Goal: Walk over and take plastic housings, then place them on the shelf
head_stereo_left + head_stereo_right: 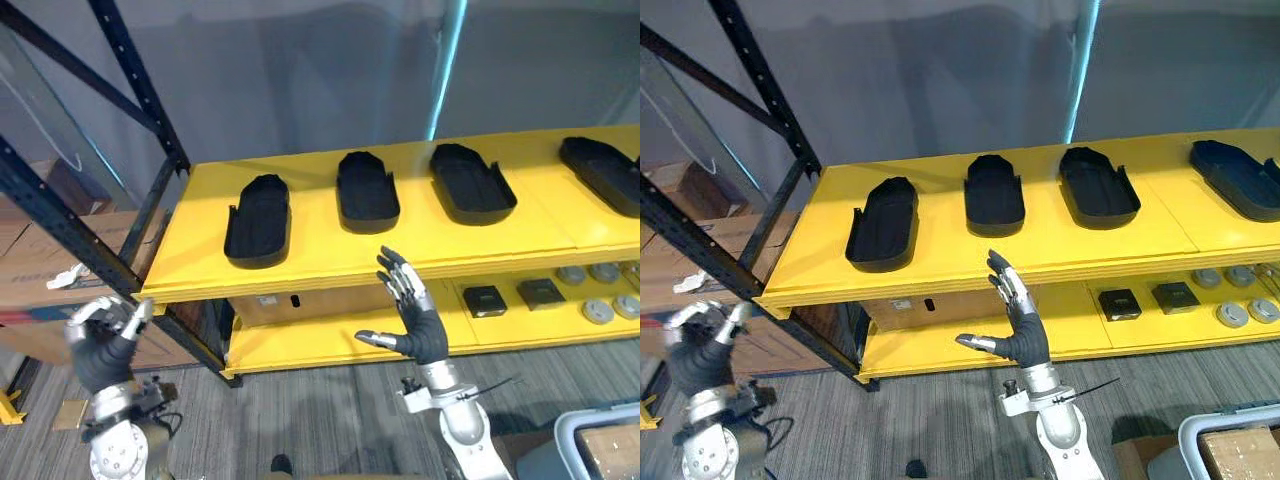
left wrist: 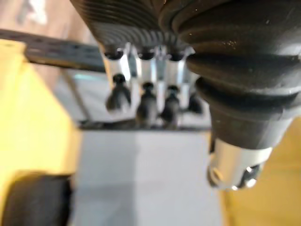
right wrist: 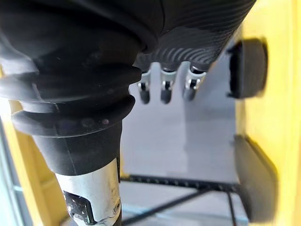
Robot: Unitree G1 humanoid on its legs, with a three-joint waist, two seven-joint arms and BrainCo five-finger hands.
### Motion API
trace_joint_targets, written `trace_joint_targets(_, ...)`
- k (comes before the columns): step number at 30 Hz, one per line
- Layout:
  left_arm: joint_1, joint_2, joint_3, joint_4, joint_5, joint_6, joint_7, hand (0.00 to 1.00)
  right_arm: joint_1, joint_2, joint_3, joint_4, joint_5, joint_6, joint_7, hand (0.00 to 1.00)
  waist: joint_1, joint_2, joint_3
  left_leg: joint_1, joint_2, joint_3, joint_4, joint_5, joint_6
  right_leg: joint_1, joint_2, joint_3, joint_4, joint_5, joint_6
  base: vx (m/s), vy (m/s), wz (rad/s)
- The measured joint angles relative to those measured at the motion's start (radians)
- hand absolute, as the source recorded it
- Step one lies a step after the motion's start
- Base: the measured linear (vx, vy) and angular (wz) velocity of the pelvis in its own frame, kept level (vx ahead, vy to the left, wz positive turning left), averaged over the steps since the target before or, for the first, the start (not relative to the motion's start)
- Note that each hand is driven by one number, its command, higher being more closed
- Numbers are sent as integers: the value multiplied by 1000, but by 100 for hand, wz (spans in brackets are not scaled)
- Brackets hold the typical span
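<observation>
Several plastic housings [image 1: 258, 220] sit on the yellow shelf [image 1: 310, 252], seemingly light, stiff and slick, so pinch a side wall; your right hand [image 1: 422, 338] is spread and empty, your left hand [image 1: 100, 345] curled on nothing.

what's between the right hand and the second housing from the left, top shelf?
Only bare yellow shelf. In the left eye view the open right hand is raised before the front edge, and nothing lies from there to the housing.
</observation>
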Motion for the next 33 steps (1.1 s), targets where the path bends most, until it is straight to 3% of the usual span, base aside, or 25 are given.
trace_joint_targets(6, -39, 4, -76, 160, -47, -25, -119, 100, 28, -4, 8, 67, 3, -3, -2, 0, -3, -5, -27, -11, 4, 5, 1, 7, -5, -16, 3, 5, 1, 7, -5, 10, 0, -3)
trace_joint_targets(16, -224, 64, -184, 388, -45, -27, -115, 100, 15, -48, 41, 99, 43, -6, 67, 0, -15, -9, -20, -13, 19, 46, 5, 8, -7, -40, 17, 41, -14, 28, -3, 0, 1, -11)
trace_joint_targets(24, -365, 67, -229, 478, -45, -31, -64, 100, -7, -72, 38, 98, 67, 6, 108, 0, -55, 8, 34, -30, 15, 58, 6, 8, -7, -75, 14, 64, -5, 33, 1, -5, 14, -7)
trace_joint_targets(33, -481, 107, -213, 536, -41, -29, 66, 100, -36, -97, 0, 80, 85, 17, 109, 0, -83, 35, 93, -28, 13, 78, 6, 8, -7, -97, 11, 80, 17, 28, 2, 12, 6, -4)
